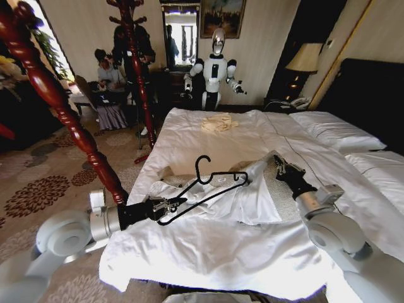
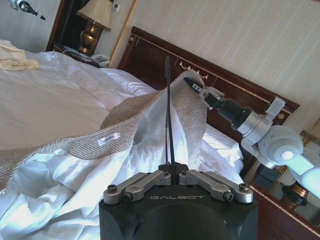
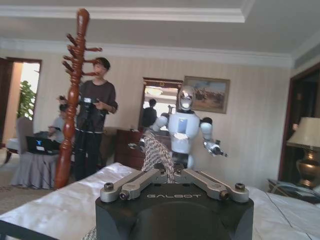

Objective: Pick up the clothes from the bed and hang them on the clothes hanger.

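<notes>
The clothes (image 1: 252, 192), a grey-beige herringbone jacket with white lining showing, lie spread on the near part of the bed (image 1: 208, 252). My left gripper (image 1: 170, 205) is shut on the left shoulder of the thin black clothes hanger (image 1: 211, 180) and holds it over the jacket's left side, hook up. From the left wrist the clothes hanger (image 2: 168, 115) appears edge-on in my left gripper (image 2: 171, 172). My right gripper (image 1: 278, 161) is shut on the jacket's raised woven edge (image 2: 187, 107). From the right wrist, the herringbone cloth (image 3: 154, 152) rises out of the right gripper (image 3: 167, 175).
A small cream garment (image 1: 219, 123) lies farther up the bed. Pillows (image 1: 334, 132) and a dark headboard (image 1: 372, 101) are on the right. A dark red wooden post (image 1: 57, 107) stands close on the left, a coat stand (image 1: 136, 69) beyond. Another robot (image 1: 216, 69) stands past the bed.
</notes>
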You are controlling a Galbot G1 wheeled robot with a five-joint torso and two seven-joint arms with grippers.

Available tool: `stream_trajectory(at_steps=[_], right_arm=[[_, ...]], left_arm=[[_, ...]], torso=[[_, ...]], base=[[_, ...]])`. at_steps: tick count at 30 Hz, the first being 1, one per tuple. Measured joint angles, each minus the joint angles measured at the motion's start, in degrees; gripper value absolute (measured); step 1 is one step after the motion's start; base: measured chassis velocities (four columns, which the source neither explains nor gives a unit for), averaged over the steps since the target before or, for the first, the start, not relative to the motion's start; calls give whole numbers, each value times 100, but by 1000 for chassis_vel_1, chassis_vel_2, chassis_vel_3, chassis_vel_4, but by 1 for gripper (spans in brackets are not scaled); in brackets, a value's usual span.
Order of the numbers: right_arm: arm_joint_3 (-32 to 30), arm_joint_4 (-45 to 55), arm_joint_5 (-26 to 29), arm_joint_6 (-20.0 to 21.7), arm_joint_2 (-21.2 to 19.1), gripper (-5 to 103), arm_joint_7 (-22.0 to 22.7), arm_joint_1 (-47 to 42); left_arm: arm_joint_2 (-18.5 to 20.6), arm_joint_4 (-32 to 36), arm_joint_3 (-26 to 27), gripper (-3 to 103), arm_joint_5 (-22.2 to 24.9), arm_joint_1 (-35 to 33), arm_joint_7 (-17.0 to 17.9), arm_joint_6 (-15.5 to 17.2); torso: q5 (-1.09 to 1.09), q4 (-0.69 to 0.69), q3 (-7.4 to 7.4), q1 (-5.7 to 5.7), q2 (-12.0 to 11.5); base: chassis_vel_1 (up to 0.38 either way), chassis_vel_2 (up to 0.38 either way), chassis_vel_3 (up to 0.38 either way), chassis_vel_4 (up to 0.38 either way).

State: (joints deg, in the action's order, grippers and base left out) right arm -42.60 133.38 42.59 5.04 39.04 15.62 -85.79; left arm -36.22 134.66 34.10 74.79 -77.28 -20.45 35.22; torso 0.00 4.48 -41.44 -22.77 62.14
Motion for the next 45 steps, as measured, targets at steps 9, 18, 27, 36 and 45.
stream_trajectory(at_steps=[9,18,27,36,45], right_arm=[[47,322,-283,-696,-41,1,-801,-15],[221,430,-326,-1096,-107,1,-1382,15],[306,408,-443,-1164,-119,1,-1586,-3],[419,440,-664,-1382,-45,1,-2097,-140],[363,400,-708,-1425,-25,1,-2130,-171]], left_arm=[[-297,-584,-626,1,-710,354,-12,-171],[-603,-930,-898,1,-1265,609,10,-437],[-696,-1060,-673,1,-1346,955,102,-563],[-809,-1061,-883,1,-1390,1123,138,-540],[-767,-793,-1261,1,-1327,917,129,-269]], torso=[[0,-1,0,0,0],[1,-1,0,0,0],[0,-1,0,0,0],[1,0,0,0,0],[1,-2,0,0,0]], base=[[0,0,0,0],[0,0,0,0],[0,0,0,0],[0,0,0,0],[0,0,0,0]])
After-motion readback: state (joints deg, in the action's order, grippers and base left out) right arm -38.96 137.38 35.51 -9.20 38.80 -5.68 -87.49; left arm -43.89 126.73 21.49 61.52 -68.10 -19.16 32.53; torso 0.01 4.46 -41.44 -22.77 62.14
